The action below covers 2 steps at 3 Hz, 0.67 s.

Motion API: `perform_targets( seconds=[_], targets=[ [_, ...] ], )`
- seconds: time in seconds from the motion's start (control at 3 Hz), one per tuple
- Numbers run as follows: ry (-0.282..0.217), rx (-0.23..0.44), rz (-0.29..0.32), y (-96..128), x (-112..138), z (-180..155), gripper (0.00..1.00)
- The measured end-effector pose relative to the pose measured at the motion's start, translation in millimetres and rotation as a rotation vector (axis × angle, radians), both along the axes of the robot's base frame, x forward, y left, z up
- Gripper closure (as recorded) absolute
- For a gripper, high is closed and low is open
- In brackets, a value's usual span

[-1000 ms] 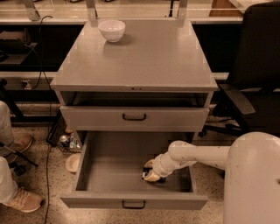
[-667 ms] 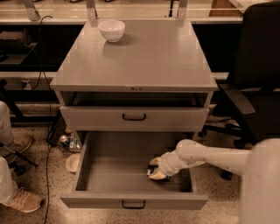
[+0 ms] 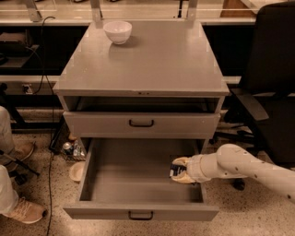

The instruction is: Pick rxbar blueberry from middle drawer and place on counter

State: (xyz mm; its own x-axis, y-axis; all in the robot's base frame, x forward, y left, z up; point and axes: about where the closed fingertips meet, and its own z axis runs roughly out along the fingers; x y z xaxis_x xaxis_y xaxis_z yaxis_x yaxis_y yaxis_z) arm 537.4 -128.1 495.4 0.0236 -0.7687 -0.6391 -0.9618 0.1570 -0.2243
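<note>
I think this is a robotics lab or a workshop, though the back is dim. I see a long pale bench (image 3: 55, 21) with metal posts (image 3: 96, 10), loose cables (image 3: 43, 73) hanging to a speckled floor (image 3: 32, 228), a black office chair (image 3: 273, 69) and a grey metal cabinet (image 3: 143, 60). My pincer (image 3: 179, 169) is above its open drawer (image 3: 131, 179), at the right side.

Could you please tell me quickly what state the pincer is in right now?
Pincer: closed on the rxbar blueberry, above the open middle drawer, near its right wall.
</note>
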Motion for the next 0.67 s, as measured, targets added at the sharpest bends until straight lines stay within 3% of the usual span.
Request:
perform_targets(
  seconds=[0.33,0.67],
  targets=[
    [0.001,0.0,0.003,1.6,0.2,-0.4,1.0],
    [-0.044,0.004,-0.004,-11.9,-2.4,30.6,1.0]
  ],
)
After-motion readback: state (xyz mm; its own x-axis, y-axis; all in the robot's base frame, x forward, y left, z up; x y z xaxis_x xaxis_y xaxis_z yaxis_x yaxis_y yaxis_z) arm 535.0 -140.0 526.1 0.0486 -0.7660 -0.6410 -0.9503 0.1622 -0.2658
